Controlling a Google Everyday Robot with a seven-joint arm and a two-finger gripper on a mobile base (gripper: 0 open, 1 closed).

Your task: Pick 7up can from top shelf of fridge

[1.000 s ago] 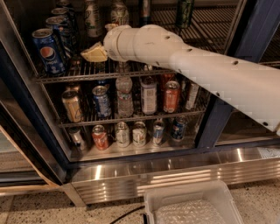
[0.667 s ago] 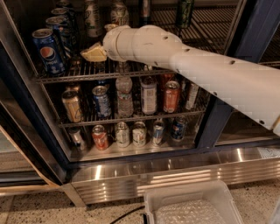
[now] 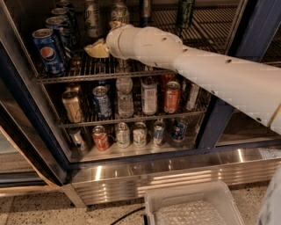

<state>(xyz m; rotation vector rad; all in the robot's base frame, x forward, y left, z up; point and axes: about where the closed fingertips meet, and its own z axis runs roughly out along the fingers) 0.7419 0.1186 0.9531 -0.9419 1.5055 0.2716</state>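
Note:
Two silvery-white 7up cans with green lettering stand near the back of the top shelf (image 3: 66, 78), one (image 3: 93, 18) to the left and one (image 3: 119, 12) to the right. My gripper (image 3: 97, 48) is inside the fridge (image 3: 219, 118), low over the wire rack, in front of and just below the left 7up can. It holds nothing that I can see. My white arm (image 3: 189, 66) reaches in from the right and hides part of the shelf.
Blue Pepsi cans (image 3: 48, 50) stand in a row along the shelf's left side. A tall dark-green can (image 3: 185, 12) and a dark bottle (image 3: 146, 9) stand at the back right. Lower racks hold several cans and bottles. A white bin (image 3: 193, 206) sits on the floor in front.
My gripper and wrist have edged slightly deeper into the top shelf, toward the left 7up can. The cans have not moved.

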